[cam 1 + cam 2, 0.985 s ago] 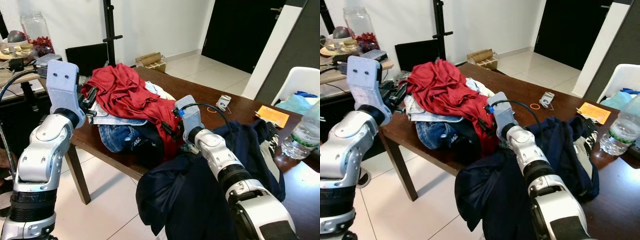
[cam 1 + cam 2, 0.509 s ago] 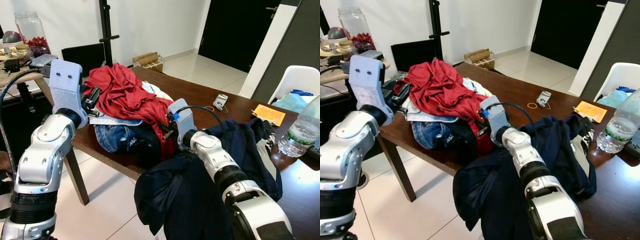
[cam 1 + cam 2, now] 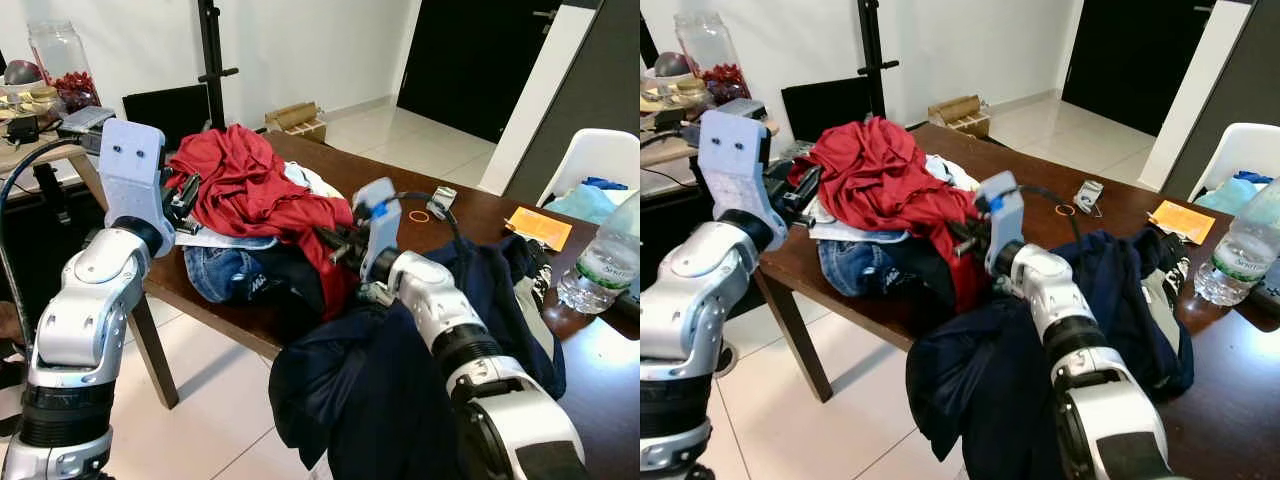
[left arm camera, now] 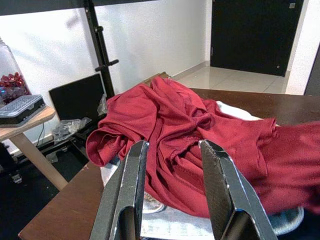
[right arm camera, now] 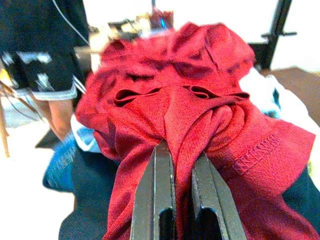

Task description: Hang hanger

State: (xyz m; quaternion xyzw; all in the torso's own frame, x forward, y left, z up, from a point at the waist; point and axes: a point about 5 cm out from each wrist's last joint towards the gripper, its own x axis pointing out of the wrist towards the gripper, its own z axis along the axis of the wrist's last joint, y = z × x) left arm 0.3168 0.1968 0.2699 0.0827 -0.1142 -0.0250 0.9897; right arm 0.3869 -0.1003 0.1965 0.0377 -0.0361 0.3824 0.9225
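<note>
A red garment [image 3: 250,185] lies crumpled on top of a heap of clothes at the near left end of the brown table [image 3: 400,185]. My right gripper [image 3: 332,242] is shut on a fold at the garment's lower right edge; in the right wrist view the cloth bunches between the two fingers [image 5: 160,175]. My left gripper [image 3: 190,192] hovers open at the garment's left side, and the red cloth [image 4: 175,125] lies just beyond its fingertips, untouched. Under the red garment are blue jeans [image 3: 225,275] and white cloth.
A dark navy garment [image 3: 370,390] drapes over the table's near edge below my right arm. A water bottle [image 3: 600,265], orange paper [image 3: 542,228] and white chair [image 3: 590,160] are at right. A black stand pole [image 3: 212,60] rises behind the heap. A person's legs [image 5: 45,75] stand nearby.
My right wrist has turned and shifted slightly right, still shut on the red fold, drawing it with it. The left gripper has stayed put.
</note>
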